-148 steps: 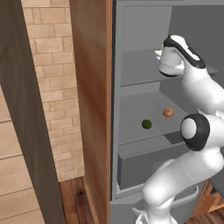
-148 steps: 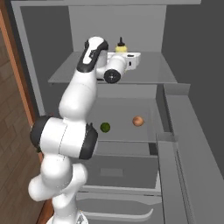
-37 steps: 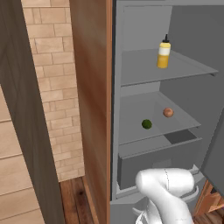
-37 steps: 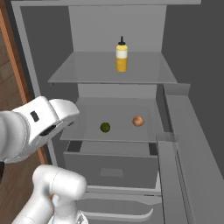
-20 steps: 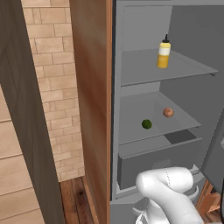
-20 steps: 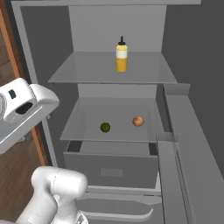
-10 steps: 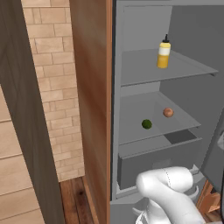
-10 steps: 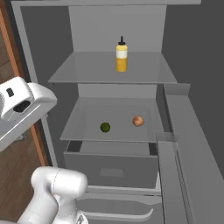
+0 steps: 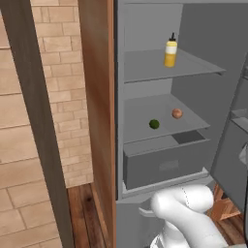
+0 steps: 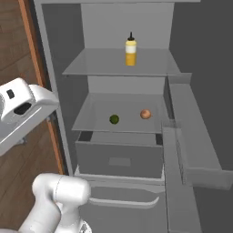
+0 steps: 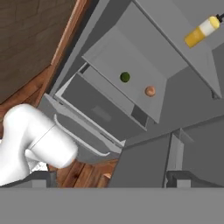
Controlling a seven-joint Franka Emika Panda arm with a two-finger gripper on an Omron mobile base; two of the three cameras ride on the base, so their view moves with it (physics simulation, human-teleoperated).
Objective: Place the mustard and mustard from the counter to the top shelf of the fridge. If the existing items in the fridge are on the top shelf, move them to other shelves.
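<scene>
Slim mustard bottle [image 10: 130, 50] upright on top shelf [image 10: 100, 63], cap up, gripper [image 11: 109, 181] jaws apart

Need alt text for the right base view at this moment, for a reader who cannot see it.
An open grey fridge with one slim yellow mustard bottle upright on the top shelf. On the shelf below lie a small dark green ball and, apart to its right, an orange-brown ball, above a closed grey drawer. The robot's white arm fills the lower left.
</scene>
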